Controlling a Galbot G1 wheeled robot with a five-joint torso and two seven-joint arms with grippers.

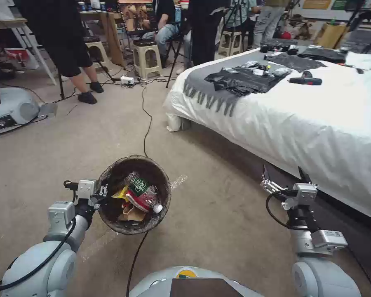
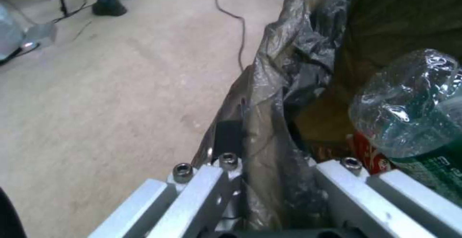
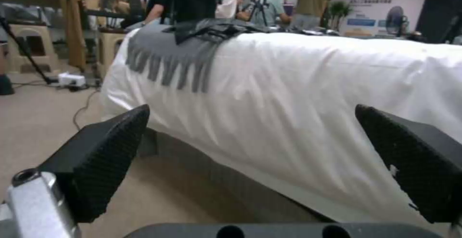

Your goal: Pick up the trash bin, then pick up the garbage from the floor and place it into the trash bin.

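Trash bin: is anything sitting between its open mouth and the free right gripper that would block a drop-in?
Nothing visible does. The trash bin, clamped at its bagged rim by the left gripper, has its mouth open upward with a bottle and wrappers inside. The right gripper, open and empty, hangs near the bed; bare carpet lies between.

a green bottle label with white lettering in the bin, a sign with lettering on the far wall

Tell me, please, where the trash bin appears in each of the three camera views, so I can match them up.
Head view: the trash bin sits lower left of centre, its rim clamped by the left gripper, litter inside.
Left wrist view: its bag-lined rim runs up the middle, between the gripper's fingers.
Right wrist view: the bin is not in it; the open right gripper faces the bed.
Shared landmark: the black floor cable.
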